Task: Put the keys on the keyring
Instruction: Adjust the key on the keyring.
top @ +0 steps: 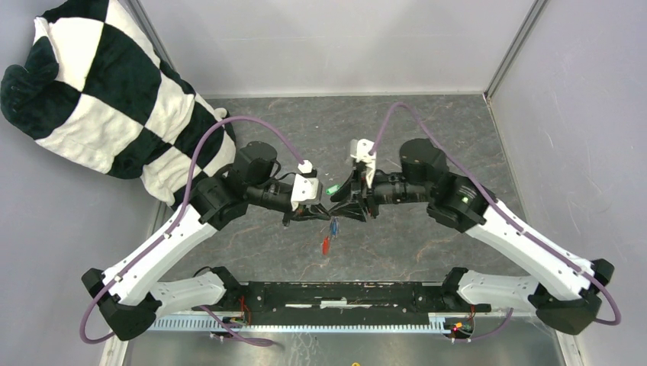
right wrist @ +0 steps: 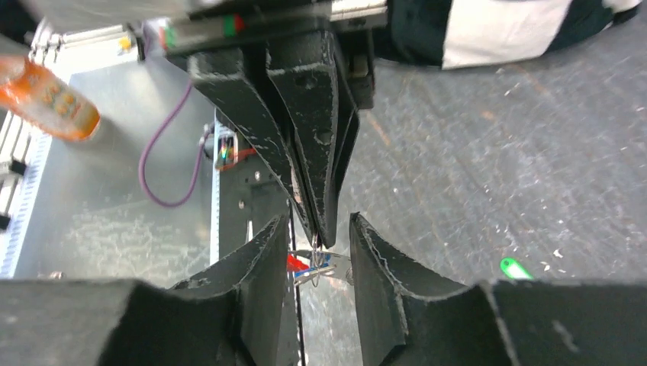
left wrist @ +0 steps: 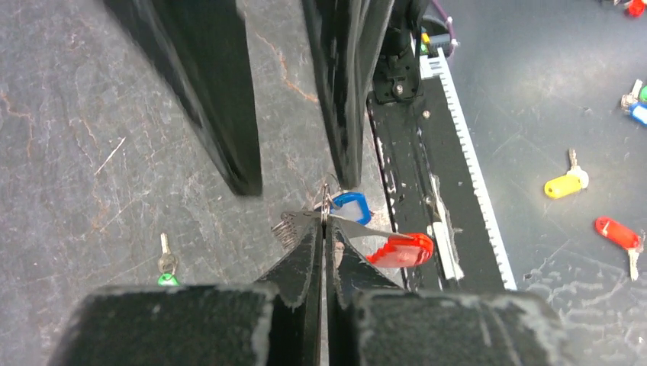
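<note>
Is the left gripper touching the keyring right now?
Touching. In the left wrist view the left gripper is shut on the keyring, its thin ring pinched between the fingertips.

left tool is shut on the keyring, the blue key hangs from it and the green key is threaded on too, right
No: the green key is not threaded on. It lies loose on the table, apart from the keyring, as the left wrist view shows. The rest stands: the left tool is shut on the keyring and the blue key hangs from it.
</note>
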### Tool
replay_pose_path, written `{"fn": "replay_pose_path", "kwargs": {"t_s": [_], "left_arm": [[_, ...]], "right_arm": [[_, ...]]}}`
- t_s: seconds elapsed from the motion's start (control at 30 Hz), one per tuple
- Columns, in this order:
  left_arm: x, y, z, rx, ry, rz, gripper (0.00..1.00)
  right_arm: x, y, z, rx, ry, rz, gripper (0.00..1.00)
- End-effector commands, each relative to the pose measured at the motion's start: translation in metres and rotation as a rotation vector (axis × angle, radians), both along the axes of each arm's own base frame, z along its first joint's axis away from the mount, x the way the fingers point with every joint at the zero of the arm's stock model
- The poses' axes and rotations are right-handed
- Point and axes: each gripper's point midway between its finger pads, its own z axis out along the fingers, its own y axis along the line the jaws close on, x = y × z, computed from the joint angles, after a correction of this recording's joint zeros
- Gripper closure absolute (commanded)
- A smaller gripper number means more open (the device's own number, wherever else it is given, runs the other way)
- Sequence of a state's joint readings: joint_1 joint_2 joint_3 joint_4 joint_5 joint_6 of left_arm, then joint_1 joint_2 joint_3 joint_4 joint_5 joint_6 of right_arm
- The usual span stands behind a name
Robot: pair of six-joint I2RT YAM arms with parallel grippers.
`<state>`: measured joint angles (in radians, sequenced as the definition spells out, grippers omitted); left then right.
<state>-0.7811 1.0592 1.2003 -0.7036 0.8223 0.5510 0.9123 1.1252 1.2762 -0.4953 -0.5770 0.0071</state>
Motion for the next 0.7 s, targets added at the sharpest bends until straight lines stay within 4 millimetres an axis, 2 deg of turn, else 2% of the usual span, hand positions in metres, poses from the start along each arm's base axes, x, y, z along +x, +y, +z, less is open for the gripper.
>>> {"fn": "replay_pose_path", "kwargs": {"t_s": [0.0,0.13,0.33,0.5,0.57,0.67], "left_arm": [[-0.006,-0.006,0.024,-0.136,0.036,0.031,0.98],[-0.003,-0.007,0.051,-0.281,0.036,0.102,0.98],[0.000,-0.013,0.085,-0.402,0.087,0.135,0.98],[0.003,-0.014,0.097,-0.434,0.061,0.135,0.98],[0.004,-0.015,0.101,-0.445,0.057,0.137,0.98],[0.003,-0.014,0.106,-0.461,0.049,0.133,0.98]], "right_arm": [[0.009,-0.017,0.056,0.216,-0.055,-0.128,0.57],[0.004,-0.032,0.069,0.314,-0.043,-0.179,0.57],[-0.007,-0.042,0.067,0.394,0.013,-0.192,0.52],[-0.016,-0.042,0.071,0.456,0.050,-0.158,0.51],[-0.017,-0.041,0.078,0.483,0.043,-0.148,0.51],[-0.013,-0.039,0.075,0.486,0.062,-0.158,0.54]]}}
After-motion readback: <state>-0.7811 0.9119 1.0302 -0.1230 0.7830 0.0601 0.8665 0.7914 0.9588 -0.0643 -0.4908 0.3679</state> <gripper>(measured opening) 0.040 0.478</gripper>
